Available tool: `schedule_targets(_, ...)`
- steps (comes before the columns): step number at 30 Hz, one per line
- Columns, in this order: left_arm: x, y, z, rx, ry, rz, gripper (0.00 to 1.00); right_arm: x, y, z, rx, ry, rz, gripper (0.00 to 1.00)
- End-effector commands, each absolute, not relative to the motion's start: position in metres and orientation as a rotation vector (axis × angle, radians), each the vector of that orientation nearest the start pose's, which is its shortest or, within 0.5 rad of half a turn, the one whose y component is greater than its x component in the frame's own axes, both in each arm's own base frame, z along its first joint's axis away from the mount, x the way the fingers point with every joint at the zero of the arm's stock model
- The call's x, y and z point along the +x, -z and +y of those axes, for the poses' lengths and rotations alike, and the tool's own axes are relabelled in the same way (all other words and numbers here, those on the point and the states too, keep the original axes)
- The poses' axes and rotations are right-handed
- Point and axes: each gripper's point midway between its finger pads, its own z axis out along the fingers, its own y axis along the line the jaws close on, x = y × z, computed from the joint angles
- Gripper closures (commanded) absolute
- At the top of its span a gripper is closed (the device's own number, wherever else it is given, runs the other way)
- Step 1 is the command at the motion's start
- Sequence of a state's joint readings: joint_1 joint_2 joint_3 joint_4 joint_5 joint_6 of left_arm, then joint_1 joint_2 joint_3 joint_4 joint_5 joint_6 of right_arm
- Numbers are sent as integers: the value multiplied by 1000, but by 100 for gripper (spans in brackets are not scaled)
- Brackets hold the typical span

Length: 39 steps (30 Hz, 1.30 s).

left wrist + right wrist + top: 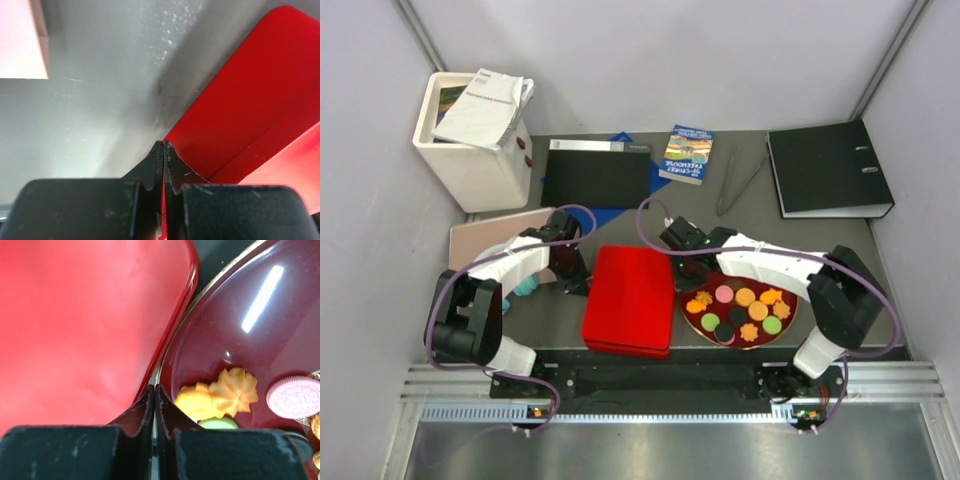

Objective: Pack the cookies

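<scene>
At the centre of the dark grey surface (560, 322) lies a closed, flat red rectangular box (628, 300). Just to its right, a glossy dark-red round plate with a gold rim (745, 346) carries the cookies (745, 297), coloured discs and orange flower shapes, none packed yet. The left end effector (163, 145), clenched on nothing, points at the box's left edge. The right end effector (154, 388), likewise clenched and empty, sits in the narrow gap between box and plate rim. The step looks like getting the lid off. Both should release first, catch opposite edges and lift evenly, the right one keeping clear of the plate.
</scene>
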<state>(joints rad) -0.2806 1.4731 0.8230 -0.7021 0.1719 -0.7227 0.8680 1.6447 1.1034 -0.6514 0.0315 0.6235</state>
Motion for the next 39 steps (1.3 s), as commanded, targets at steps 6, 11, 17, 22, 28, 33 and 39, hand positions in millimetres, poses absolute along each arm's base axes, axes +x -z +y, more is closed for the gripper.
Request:
schedule_targets(6, 242, -56, -133, -589, 439, 2861, 100, 216, -129, 268, -278, -414, 2610, 98)
schedule_targets(11, 257, -68, -120, -640, 389, 2819, 98, 218, -162, 260, -281, -427, 2530, 97)
schedule_targets(17, 276, -92, -97, -700, 325, 2712, 96, 227, -184, 259, -284, -418, 2464, 95)
schedule_targets(22, 279, -119, -102, -585, 386, 2653, 82, 253, -195, 267, -297, -359, 2422, 96)
schedule_targets(28, 257, -121, -105, -553, 432, 2665, 27, 293, -189, 284, -299, -385, 2456, 99)
schedule_targets(33, 237, -122, -103, -575, 466, 2638, 1, 309, -165, 291, -312, -368, 2506, 100)
schedule_targets(39, 221, -106, -101, -605, 458, 2678, 1, 318, -145, 291, -308, -349, 2544, 100)
